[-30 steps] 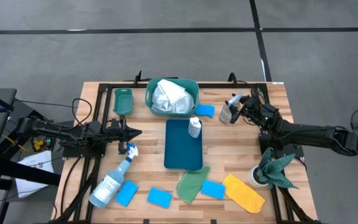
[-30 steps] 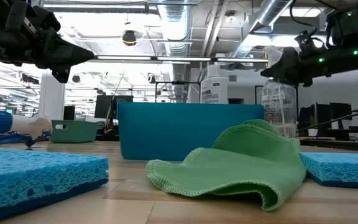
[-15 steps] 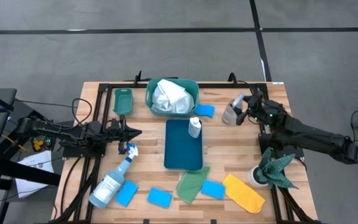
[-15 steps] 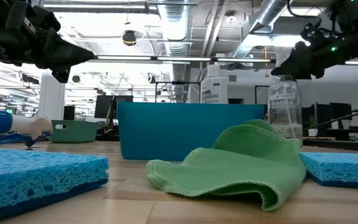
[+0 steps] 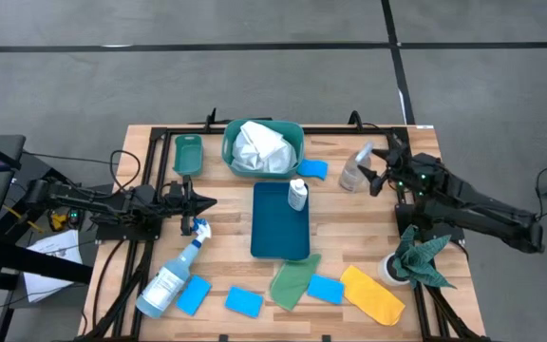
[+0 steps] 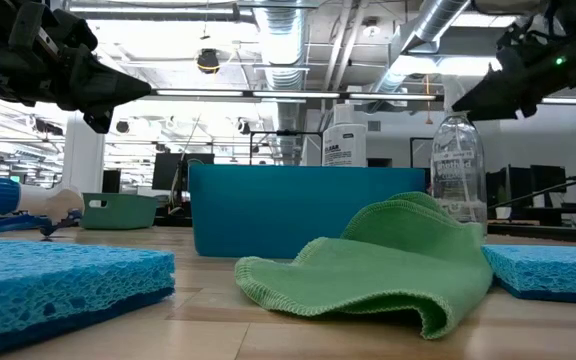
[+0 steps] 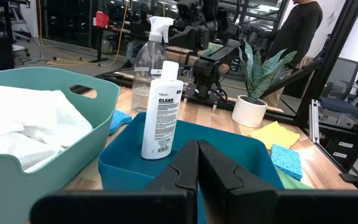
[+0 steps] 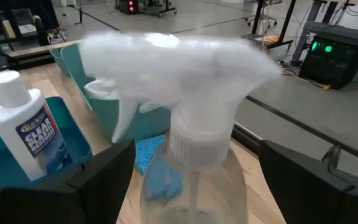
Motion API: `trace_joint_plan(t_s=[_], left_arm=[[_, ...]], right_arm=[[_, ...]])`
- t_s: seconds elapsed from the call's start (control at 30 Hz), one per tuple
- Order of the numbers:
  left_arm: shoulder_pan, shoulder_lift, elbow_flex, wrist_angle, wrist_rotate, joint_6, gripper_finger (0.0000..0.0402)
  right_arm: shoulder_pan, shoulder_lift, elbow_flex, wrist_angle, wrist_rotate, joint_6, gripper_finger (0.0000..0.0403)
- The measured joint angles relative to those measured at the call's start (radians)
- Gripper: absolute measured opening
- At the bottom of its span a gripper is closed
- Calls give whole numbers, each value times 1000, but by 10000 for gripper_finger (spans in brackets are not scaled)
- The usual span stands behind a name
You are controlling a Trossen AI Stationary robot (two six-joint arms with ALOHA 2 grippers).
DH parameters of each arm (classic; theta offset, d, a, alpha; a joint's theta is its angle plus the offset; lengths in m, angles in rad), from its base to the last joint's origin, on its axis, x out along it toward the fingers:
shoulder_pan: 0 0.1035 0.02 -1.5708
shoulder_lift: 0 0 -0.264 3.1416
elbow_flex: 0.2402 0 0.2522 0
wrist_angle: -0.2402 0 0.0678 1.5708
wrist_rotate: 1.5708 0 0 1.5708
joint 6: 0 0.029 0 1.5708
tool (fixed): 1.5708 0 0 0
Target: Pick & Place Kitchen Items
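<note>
Kitchen items are spread over the slatted wooden desk, and are taken here from left to right. At the left edge the left gripper hangs above the desk with its fingers pressed together, holding nothing. Just below it a clear spray bottle with a blue trigger lies on its side; it is judged light, stiff and slick, best taken round the narrow neck. Small blue rectangular sponges lie along the near edge; they should be soft and springy, safe to pinch across the short side. A teal plastic basket at the far edge holds a crumpled white cloth, limp and likely to drape when lifted. A deep blue rectangular bin in the middle holds an upright small white bottle with a printed label, rigid but easily tipped. A light-green cloth and a yellow cloth lie folded near the front. Right of centre a clear spray bottle with a white trigger stands upright on the desk; the right gripper is just beside it, fingers spread apart either side of the neck and not clamped on it. A hold below the trigger head is judged the surest.
</note>
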Motion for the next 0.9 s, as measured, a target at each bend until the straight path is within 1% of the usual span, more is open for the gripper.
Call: trace_joint_plan(t_s=[0.2,0.57,0.8,0.9], left_arm=[[0,0,0,0,0,0,0],[0,0,0,0,0,0,0],[0,0,0,0,0,0,0],[0,0,0,0,0,0,0]], right_arm=[[26,1,84,-133,30,15,334],[94,2,239,-274,-3,13,333],[139,21,388,-383,-6,-87,333],[156,63,471,-456,-8,-181,333]])
